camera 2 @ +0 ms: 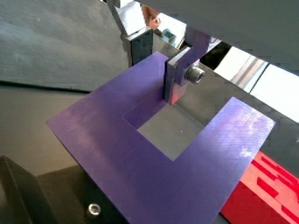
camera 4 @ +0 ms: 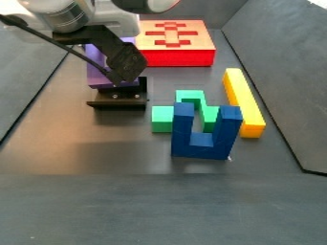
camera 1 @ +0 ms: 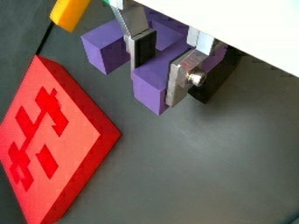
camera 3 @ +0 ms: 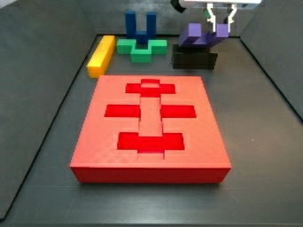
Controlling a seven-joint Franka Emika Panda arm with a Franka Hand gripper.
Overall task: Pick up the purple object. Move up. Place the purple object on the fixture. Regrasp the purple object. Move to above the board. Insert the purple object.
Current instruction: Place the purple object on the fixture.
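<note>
The purple object is held tilted just above the fixture at the back right, beyond the red board. My gripper holds it from above by one prong. In both wrist views the fingers straddle that prong, pads against its two sides, so the gripper looks shut on it. The U's wide purple face fills a wrist view around the gripper, with the fixture below it. From a side view the gripper hides most of the purple object above the fixture.
A yellow bar, a green block and a blue two-pronged piece lie at the back left of the board. They appear grouped beside the fixture, with the board behind. Dark walls ring the floor.
</note>
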